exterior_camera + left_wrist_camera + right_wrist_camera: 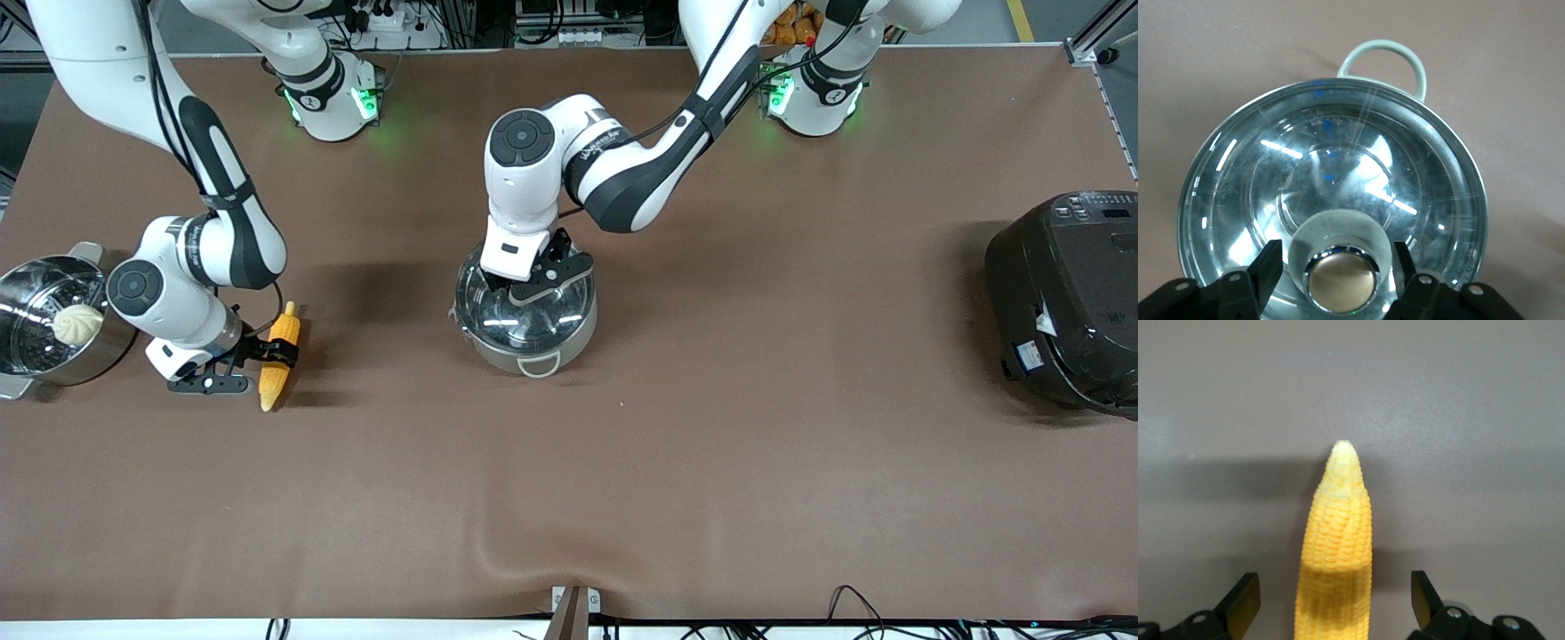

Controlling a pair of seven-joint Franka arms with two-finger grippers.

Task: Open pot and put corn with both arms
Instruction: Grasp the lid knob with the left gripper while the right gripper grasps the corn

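A steel steamer (36,356) stands at the right arm's end of the brown table (711,462), with a white bun (77,324) on its perforated insert. A black rice cooker (1067,302) sits at the left arm's end, lid shut. Cables (853,604) run along the table's near edge.

Corn (279,356) lies between steamer basket (36,356) and lidded pot (526,342).

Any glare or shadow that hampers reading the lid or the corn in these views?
Left wrist view: bright streaks of glare on the glass lid, yet its knob reads clearly. Right wrist view: uneven light, and the corn is shaded near the jaws. Front view: soft shadows beside the pot.
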